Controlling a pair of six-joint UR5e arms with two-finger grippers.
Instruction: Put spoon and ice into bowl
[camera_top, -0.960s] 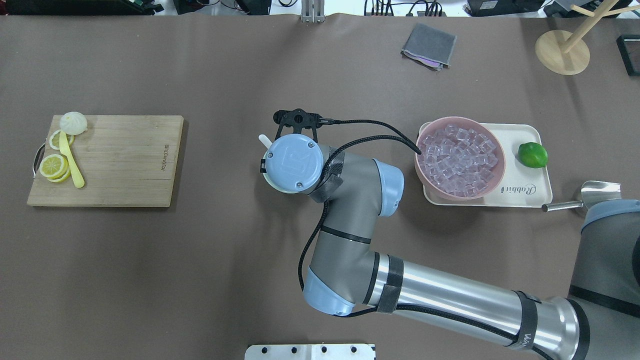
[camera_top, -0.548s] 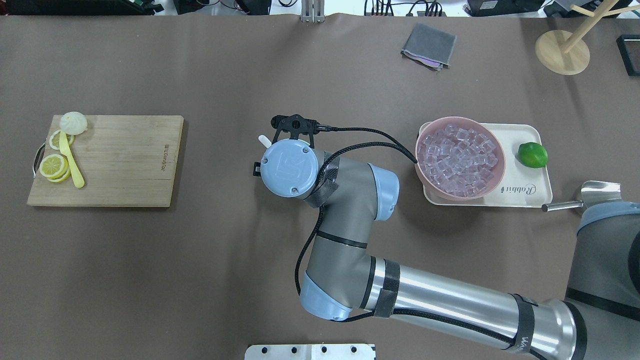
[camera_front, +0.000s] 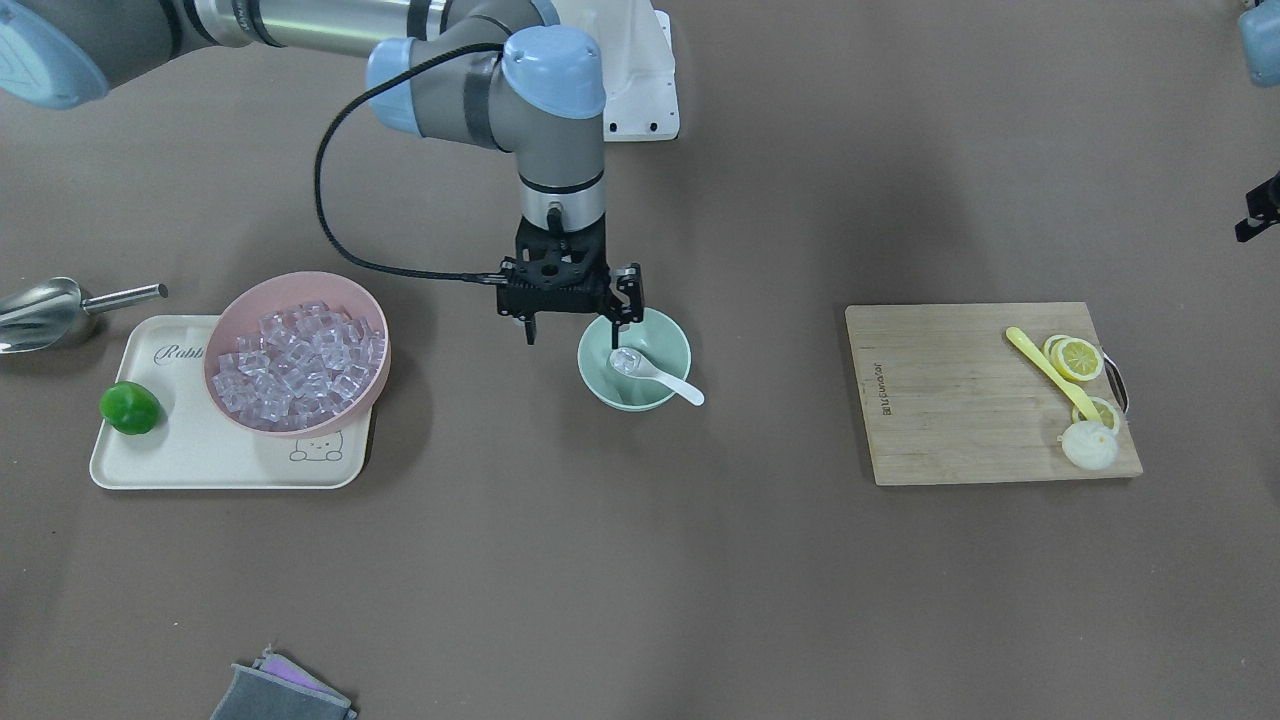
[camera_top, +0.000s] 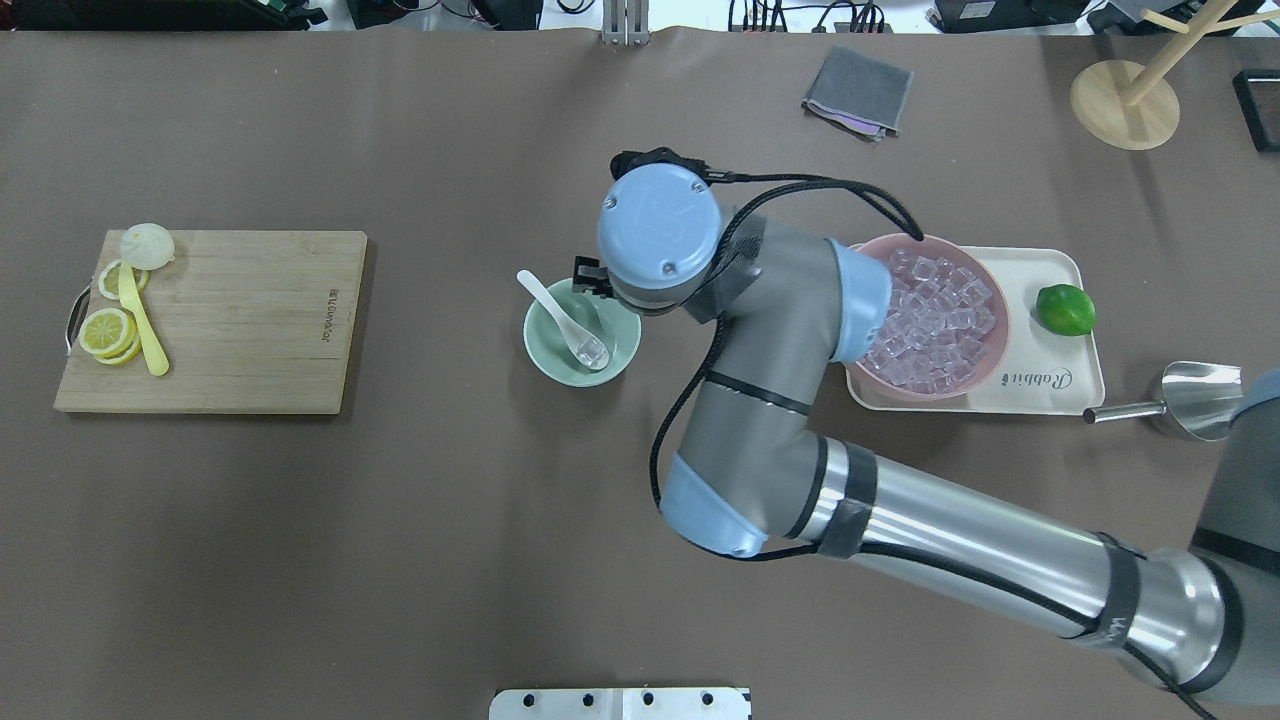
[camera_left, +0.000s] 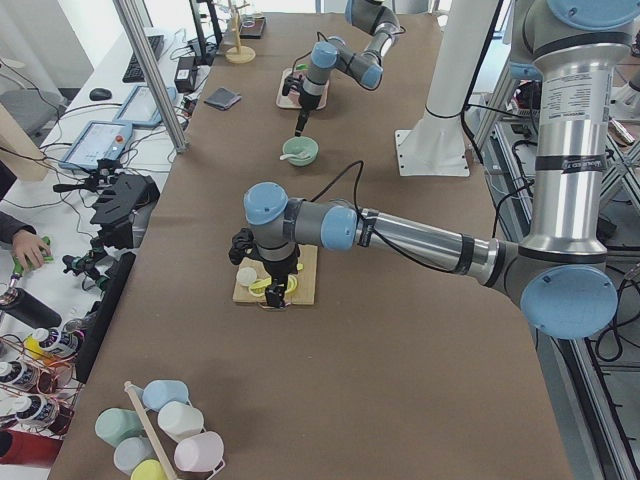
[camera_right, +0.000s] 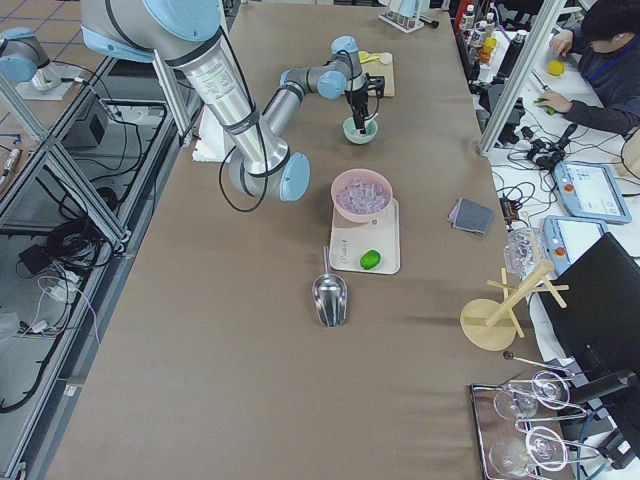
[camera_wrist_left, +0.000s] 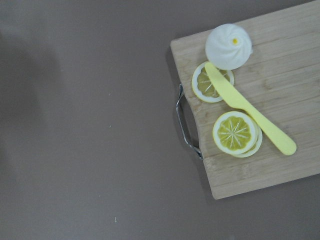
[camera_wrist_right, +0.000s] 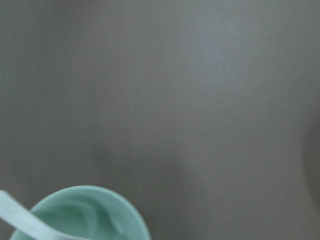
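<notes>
Gaping empty tool (camera_front: 579, 328) above bowl (camera_front: 640, 399) rim

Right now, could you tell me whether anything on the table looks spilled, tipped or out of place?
Nothing stands out. The spoon rests in the green bowl, handle over the rim, with one ice cube in its scoop. The pink bowl holds its cubes, and no strays show on the table.
</notes>
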